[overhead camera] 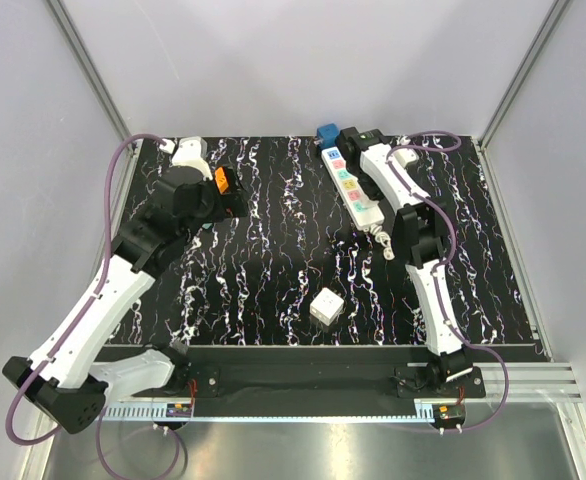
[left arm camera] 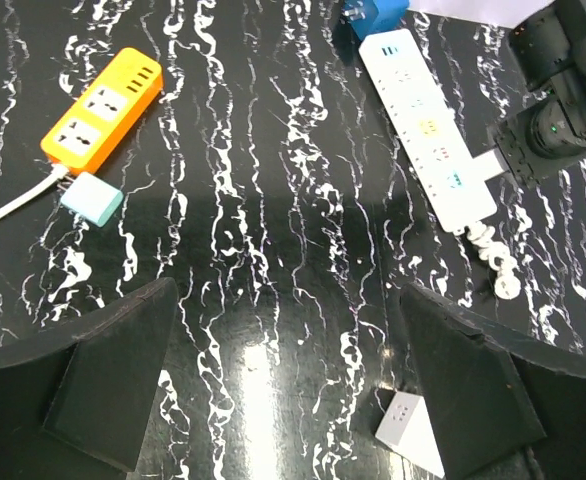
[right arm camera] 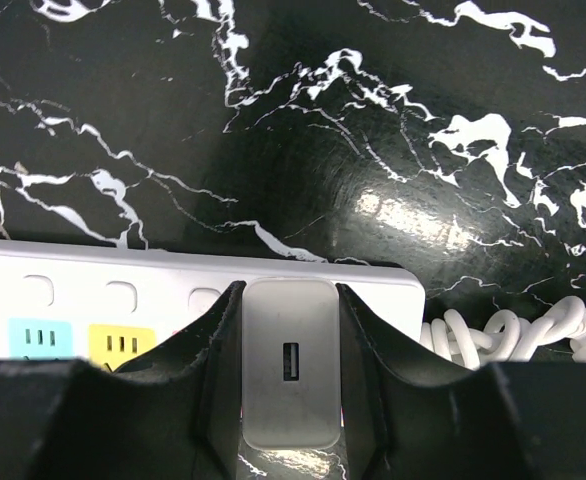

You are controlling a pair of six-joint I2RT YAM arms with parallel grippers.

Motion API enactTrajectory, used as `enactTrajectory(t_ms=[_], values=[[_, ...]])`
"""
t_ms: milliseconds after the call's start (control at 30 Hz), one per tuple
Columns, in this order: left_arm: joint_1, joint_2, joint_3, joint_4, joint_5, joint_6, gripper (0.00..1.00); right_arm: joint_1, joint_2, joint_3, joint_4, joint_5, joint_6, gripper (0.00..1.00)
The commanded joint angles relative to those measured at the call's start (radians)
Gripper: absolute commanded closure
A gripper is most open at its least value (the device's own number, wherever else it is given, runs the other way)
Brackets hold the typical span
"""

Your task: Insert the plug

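A white power strip (overhead camera: 353, 185) with coloured sockets lies at the back right; it also shows in the left wrist view (left arm camera: 428, 125) and the right wrist view (right arm camera: 123, 295). My right gripper (right arm camera: 288, 370) is shut on a white USB charger plug (right arm camera: 288, 365). It holds the plug over the strip's cord end (overhead camera: 373, 212). Whether its pins sit in a socket is hidden. My left gripper (left arm camera: 283, 390) is open and empty, hovering above the table at the left (overhead camera: 208, 205).
An orange power strip (left arm camera: 103, 105) and a teal adapter (left arm camera: 91, 197) lie at the back left. A white cube adapter (overhead camera: 325, 307) sits near the front middle. A blue block (overhead camera: 326, 133) stands behind the white strip. The strip's coiled white cord (right arm camera: 503, 335) lies beside its end.
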Motion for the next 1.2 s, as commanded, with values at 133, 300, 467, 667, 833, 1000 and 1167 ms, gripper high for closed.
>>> enactTrajectory(t_ms=[133,300,467,667,833,1000,1167], values=[[0.005,0.011,-0.004,0.046,-0.045,-0.017,0.01,0.053,0.052,0.068,-0.208,-0.013,-0.023,1.00],[0.007,0.012,-0.005,0.047,-0.040,-0.014,0.01,0.054,0.048,0.088,-0.206,-0.038,-0.050,0.79],[0.007,0.012,-0.005,0.047,-0.030,-0.014,0.01,0.051,0.025,0.088,-0.179,-0.058,-0.081,0.52],[0.007,0.009,-0.007,0.049,-0.027,-0.012,0.01,0.053,-0.001,0.088,-0.126,-0.098,-0.133,0.29],[0.007,0.008,-0.007,0.050,-0.020,-0.008,0.01,0.053,-0.031,0.066,-0.080,-0.118,-0.161,0.31],[0.007,0.009,-0.008,0.052,-0.014,-0.005,0.01,0.053,-0.049,0.059,-0.070,-0.128,-0.162,0.34],[0.007,0.012,-0.005,0.053,-0.005,-0.003,0.01,0.041,-0.072,0.060,-0.056,-0.148,-0.175,0.30]])
